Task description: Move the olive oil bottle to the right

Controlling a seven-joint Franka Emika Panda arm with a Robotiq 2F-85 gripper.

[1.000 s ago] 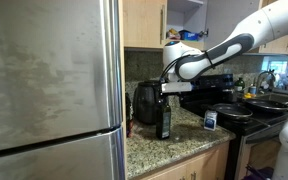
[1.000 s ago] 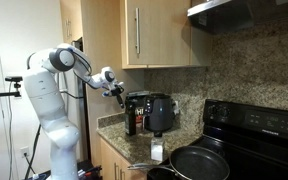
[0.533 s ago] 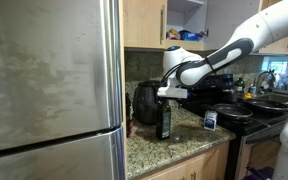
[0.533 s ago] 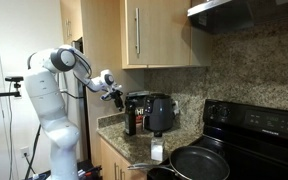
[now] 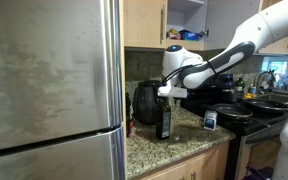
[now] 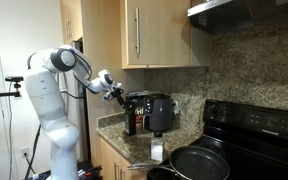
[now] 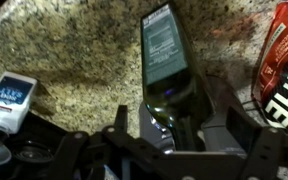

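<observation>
**Lined up beside the bottle, nothing carried yet**

Finds the olive oil bottle [image 5: 164, 122] upright on the granite counter [image 5: 184, 140], just in front of the black air fryer [image 5: 144, 102] and well left of the small blue-and-white box [image 5: 210, 119]. Places the gripper [image 5: 166, 96] just beside the cap, at about neck height. In the wrist view, shows the fingers [image 7: 120, 120] spread wide, one on each side of the bottle's shoulder, with a gap on both sides and no contact to be seen. Counts as spread, then, and pinching nothing.

Judged from this: approach done, or nearly so. Left to do:
- sink a little further if needed
- close on the neck
- lift clear of the counter
- carry to the right and set down upright

Seems to leave bare granite to the right of the bottle, between it and the box, as a likely landing spot. Cannot tell the remaining drop from these views. Calls for care, with the air fryer just behind the bottle and a red printed packet [image 7: 284, 55] near one finger in the wrist view.
</observation>
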